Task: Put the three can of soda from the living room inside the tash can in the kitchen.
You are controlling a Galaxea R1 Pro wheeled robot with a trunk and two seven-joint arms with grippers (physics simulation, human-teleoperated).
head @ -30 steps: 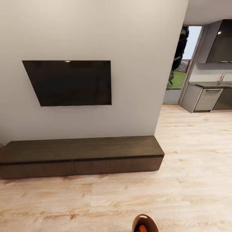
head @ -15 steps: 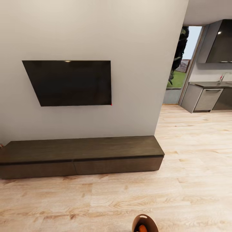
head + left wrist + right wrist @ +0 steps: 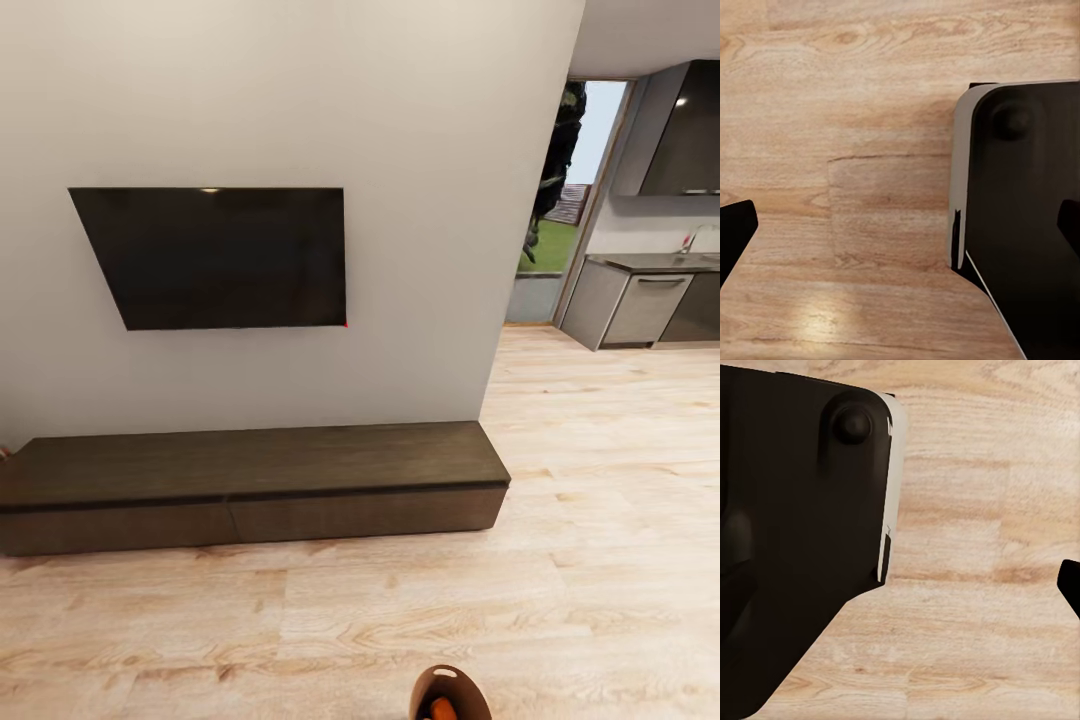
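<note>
Both pincers spread wide, aimed at wood floor.

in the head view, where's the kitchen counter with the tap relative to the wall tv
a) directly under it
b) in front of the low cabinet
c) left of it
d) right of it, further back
d: the kitchen counter with its tap sits at the far right beyond the wall's end, while the TV hangs on the wall toward the left, above the long low cabinet.
</note>
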